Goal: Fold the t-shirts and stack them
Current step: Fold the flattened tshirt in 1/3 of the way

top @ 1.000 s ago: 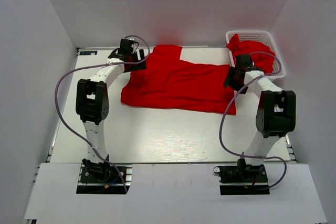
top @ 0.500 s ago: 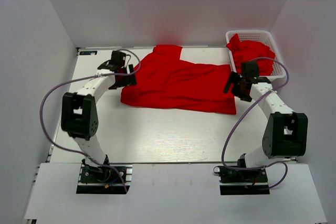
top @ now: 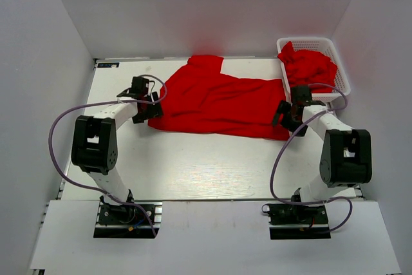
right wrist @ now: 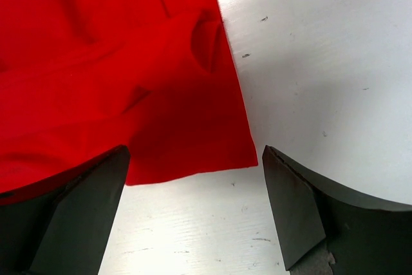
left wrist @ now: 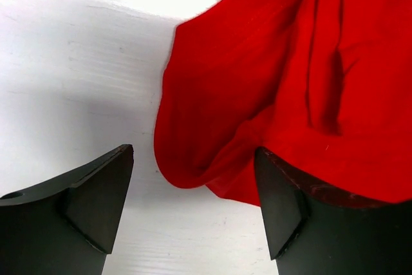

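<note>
Nothing readable here tbh. No text, logos or numbers are legible in any view. There's a small dark strip (top: 108,65) at the table's (top: 193,165) far-left corner, way too tiny to make out.

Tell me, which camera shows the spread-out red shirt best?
The top camera: it alone shows the whole shirt. The left wrist camera catches only its left corner, the right wrist camera only its right corner.

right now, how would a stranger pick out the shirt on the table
On the white table, look at the middle: one red t-shirt lies spread flat, a sleeve toward the back wall. The other red shirts are bunched up in the white basket at the far right corner.
</note>
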You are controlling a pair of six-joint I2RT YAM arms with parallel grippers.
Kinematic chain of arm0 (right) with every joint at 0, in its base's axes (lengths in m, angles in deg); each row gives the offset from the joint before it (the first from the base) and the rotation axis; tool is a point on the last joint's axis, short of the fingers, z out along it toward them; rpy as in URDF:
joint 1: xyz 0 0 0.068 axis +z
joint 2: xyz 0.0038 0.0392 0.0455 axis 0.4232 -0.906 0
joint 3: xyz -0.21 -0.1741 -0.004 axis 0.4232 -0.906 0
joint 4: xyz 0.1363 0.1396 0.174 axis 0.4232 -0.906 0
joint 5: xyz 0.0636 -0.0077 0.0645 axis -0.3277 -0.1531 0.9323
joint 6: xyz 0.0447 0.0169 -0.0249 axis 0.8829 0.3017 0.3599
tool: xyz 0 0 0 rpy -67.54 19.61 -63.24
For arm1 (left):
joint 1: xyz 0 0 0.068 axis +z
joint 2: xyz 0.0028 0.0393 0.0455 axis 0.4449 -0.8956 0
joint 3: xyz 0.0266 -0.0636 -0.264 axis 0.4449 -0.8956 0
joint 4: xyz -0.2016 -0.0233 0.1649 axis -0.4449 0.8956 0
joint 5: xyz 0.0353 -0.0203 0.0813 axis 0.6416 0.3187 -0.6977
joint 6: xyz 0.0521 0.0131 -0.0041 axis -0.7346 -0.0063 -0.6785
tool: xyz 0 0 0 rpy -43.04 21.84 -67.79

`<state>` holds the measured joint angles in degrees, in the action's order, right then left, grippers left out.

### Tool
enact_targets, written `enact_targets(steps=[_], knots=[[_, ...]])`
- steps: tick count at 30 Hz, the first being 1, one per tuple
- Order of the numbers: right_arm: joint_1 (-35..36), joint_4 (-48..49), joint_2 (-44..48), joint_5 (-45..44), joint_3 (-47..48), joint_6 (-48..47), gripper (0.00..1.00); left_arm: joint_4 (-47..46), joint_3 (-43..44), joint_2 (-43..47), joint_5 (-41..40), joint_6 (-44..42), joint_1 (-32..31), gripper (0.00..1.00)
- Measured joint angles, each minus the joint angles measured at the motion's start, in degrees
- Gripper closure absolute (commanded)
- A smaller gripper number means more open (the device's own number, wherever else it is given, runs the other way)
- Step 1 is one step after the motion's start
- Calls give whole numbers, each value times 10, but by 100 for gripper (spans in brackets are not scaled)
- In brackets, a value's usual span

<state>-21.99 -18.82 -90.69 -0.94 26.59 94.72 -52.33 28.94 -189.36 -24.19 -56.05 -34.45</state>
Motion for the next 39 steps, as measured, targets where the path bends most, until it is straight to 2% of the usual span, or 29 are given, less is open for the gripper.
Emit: enact_targets(steps=[10, 13, 15, 17, 20, 23, 24, 25, 26, 27, 29, 34, 39], knots=[[0, 6, -7, -9, -27, 7, 10, -40, -41, -11, 17, 2, 0, 19], [-1, 5, -7, -10, -35, 9, 13, -51, -46, -12, 18, 2, 0, 20], [-1, 6, -7, -11, -41, 11, 18, -57, -49, -12, 18, 3, 0, 26], [-2, 7, -7, -12, -50, 15, 24, -65, -51, -12, 18, 3, 0, 35], [-5, 11, -7, -11, -54, 17, 35, -75, -55, -12, 19, 6, 0, 43], [-9, 22, -7, -9, -57, 19, 38, -85, -60, -12, 21, 9, -2, 61], [-10, 27, -7, -8, -58, 20, 43, -90, -62, -12, 23, 9, -3, 72], [-11, 31, -7, -6, -59, 19, 54, -96, -65, -12, 27, 11, -3, 80], [-12, 37, -7, -5, -59, 19, 60, -102, -69, -12, 30, 10, -3, 90], [-12, 44, -8, -2, -61, 21, 76, -108, -71, -12, 33, 10, -3, 100], [-15, 55, -9, 5, -65, 19, 100, -115, -75, -11, 36, 14, -3, 100], [-16, 70, -6, 15, -72, 28, 100, -118, -96, 7, 33, 31, -3, 100], [-16, 53, 31, 18, -104, 32, 100, -48, -126, 51, 7, 67, -3, 100]])
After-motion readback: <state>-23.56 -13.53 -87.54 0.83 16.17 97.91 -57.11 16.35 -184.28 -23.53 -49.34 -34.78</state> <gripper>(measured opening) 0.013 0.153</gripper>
